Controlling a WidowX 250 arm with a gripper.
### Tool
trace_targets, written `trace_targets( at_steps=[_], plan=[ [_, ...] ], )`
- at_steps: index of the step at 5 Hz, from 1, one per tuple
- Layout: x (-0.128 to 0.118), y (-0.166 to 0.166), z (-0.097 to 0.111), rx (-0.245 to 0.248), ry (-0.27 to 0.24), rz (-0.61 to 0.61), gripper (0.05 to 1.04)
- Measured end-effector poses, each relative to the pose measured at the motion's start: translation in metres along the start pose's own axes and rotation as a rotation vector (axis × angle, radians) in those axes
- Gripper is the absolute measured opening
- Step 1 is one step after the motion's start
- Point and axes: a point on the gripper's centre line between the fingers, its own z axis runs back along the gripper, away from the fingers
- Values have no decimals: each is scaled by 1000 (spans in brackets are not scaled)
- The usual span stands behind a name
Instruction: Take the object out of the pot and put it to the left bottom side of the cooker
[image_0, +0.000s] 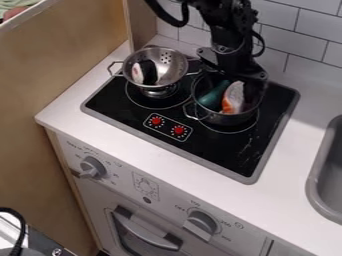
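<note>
Teal object (214, 96), white-orange object (233, 97) inside pot (230, 119); claw (242, 76) overhead.

Under the gripper (250, 76), the pot (228, 119) holds a teal object (214, 96) and what seems a white-and-orange one (233, 97).

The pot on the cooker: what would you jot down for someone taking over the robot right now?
Gripper: low over the right part of the pot; I cannot tell whether it holds anything.
In the pot, on the cooker's right-hand ring: teal object, white-and-orange object.
Done: neither is out yet.
Left: lift one out (task doesn't say which), set it at the cooker's lower left.
</note>
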Motion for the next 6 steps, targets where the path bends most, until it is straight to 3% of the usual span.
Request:
trace_targets(
  at_steps=[5, 6],
  plan=[
    [4, -6, 1, 4, 42, 58, 929],
    [3, -7, 3, 4, 70, 60, 928]
  ],
)
